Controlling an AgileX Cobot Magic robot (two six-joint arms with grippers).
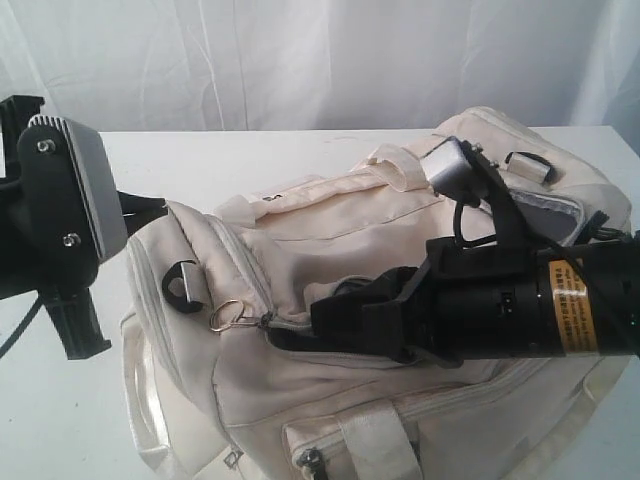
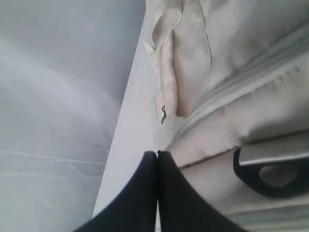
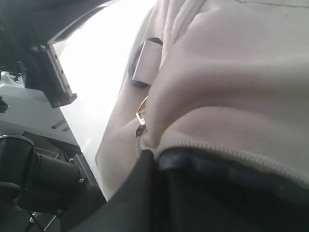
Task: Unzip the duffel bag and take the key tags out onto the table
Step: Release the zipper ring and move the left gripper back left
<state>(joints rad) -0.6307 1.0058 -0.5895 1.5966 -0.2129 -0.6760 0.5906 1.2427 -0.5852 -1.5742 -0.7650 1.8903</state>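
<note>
Cream duffel bag (image 1: 330,230) gapes around our right gripper (image 3: 155,162), jaws pressed together; our left gripper (image 2: 157,157) hangs beside it, closed and empty.

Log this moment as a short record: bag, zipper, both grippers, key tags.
duffel bag: lying on the table
zipper: partly open, with a dark gap next to the pull ring
right gripper: shut, tips at the zipper gap; cannot tell whether it holds anything
left gripper: shut, nothing between the fingers, beside the bag's end
key tags: not in view
</note>
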